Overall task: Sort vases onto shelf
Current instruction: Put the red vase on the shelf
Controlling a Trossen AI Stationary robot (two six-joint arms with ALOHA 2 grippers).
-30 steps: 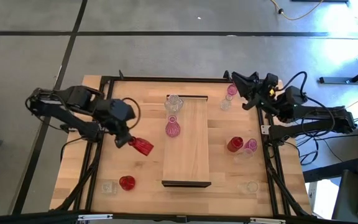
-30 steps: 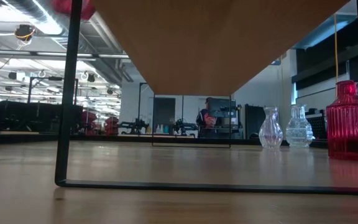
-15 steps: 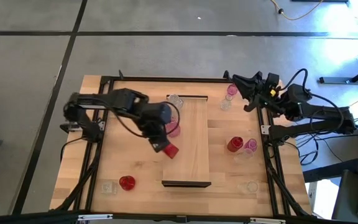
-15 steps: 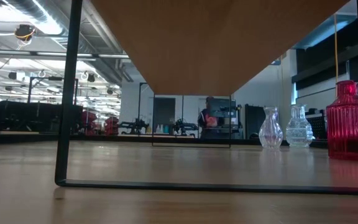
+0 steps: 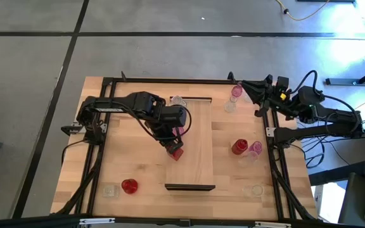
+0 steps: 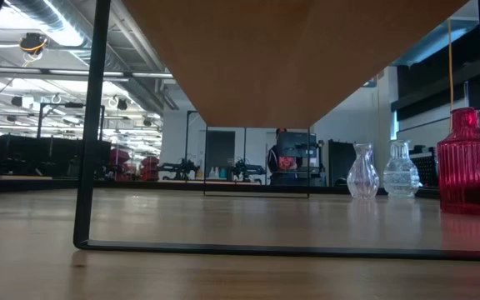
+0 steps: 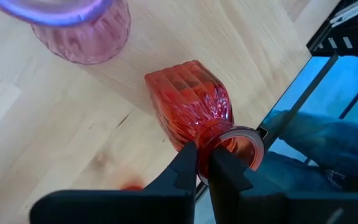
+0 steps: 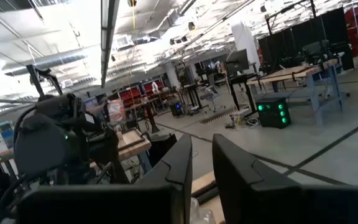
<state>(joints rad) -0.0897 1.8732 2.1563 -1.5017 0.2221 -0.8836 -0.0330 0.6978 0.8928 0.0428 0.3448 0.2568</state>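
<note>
The left end effector (image 5: pixel 176 147), having swung in from the desk's left side, is clamping a red vase (image 7: pixel 194 112) by its rim over the shelf (image 5: pixel 198 158), a pink vase (image 7: pixel 82 31) just beyond it; placement looks close. The right end effector (image 5: pixel 249 85) is waiting aloft, fingers nearly together, holding nothing.

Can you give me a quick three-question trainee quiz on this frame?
1. True or false: the left gripper is shut on the red vase.
2. The pink vase stands on: A) the shelf B) the bare table C) the floor.
3. Where is the right gripper?

Key:
1. True; it pinches the rim.
2. A.
3. Over the table's far right corner, holding nothing.
</note>
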